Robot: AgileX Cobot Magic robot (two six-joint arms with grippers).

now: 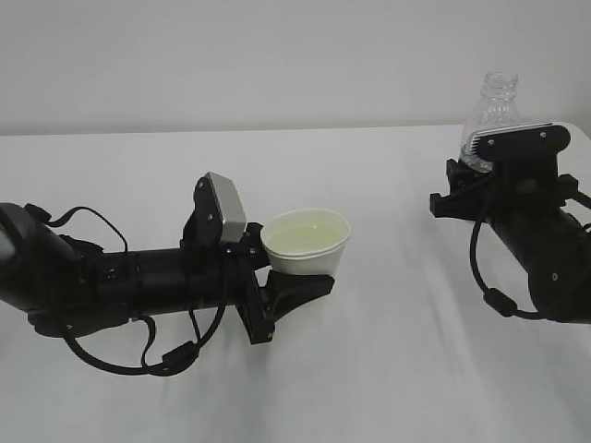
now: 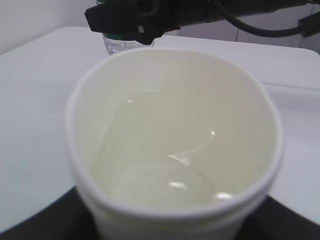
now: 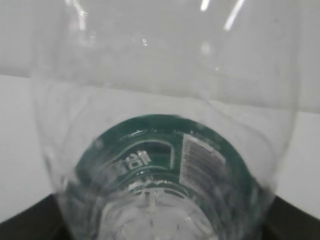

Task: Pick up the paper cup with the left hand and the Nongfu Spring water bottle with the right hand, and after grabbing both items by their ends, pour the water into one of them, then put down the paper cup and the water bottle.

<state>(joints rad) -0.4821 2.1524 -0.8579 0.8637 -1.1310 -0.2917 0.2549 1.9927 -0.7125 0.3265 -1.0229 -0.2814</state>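
While the cup point(image 1: 307, 242) sits gripped in my left claw point(image 1: 288, 277) and the bottle point(image 1: 492, 118) stands upright in my right claw point(image 1: 489, 171), the pour is still to come; I judge the step in hand to be lifting the cup to pour it into the bottle.

Exterior view: my left arm lies low across the table point(image 1: 369, 369), its jaws closed about the cup's lower half, rim up and level, with water point(image 1: 305, 233) filling much of the cup. My right claw holds the bottle near its base, well apart from the cup, at the right of the table; the capless neck points up and the clear wall above the claw looks empty.

Left wrist view: cup point(image 2: 175, 150) fills the picture, white rolled rim slightly squeezed out of round, cream inside, clear water point(image 2: 165, 165) glinting over the base. My own fingers are hidden below it.

Right wrist view: bottle point(image 3: 165, 150) seen close up from the side, ribbed clear wall, dark green label band point(image 3: 150, 145) low down. Whether any water remains I cannot tell.

Next move, by my judgement: raise the cup to the bottle's mouth, keeping the cup level, then tip it to pour the water in.
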